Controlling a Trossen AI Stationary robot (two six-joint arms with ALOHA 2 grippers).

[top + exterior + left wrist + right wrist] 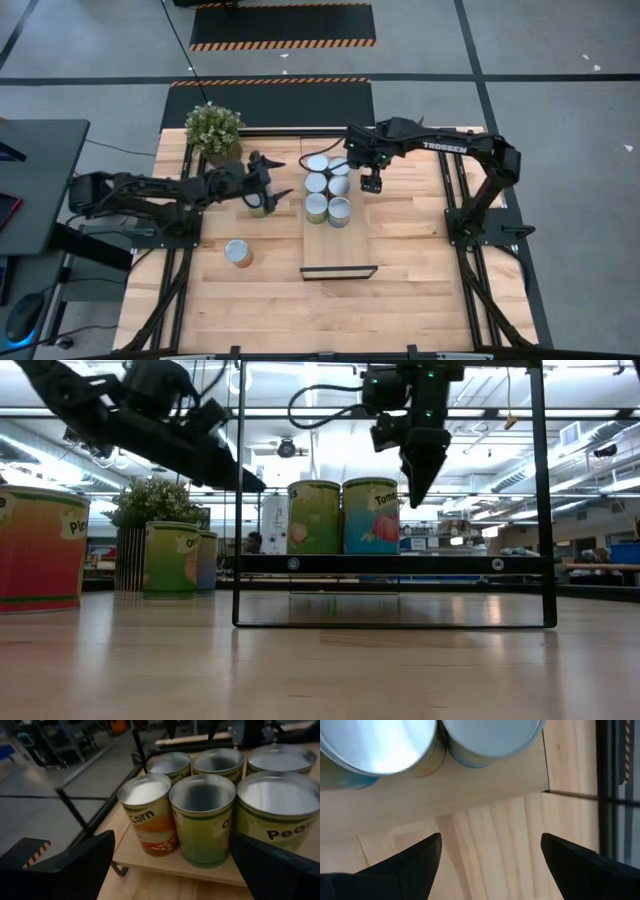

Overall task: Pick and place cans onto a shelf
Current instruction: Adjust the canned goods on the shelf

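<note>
Left claw (262,190) spread wide near a green can (258,203) on the table (420,290) — rigid, light, slick-sided. Right claw (371,184) parted, empty, beside the shelf (338,255).

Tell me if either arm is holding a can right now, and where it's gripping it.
Neither holds anything. The left gripper is open near a can on the table; the right gripper hangs open beside the shelf.

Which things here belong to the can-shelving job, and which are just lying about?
Job:
- silver-topped cylindrical tins on the shelf
- orange-labelled tin alone on the table
- light-wood shelf board with dark metal frame

Lying about:
- potted green plant
</note>
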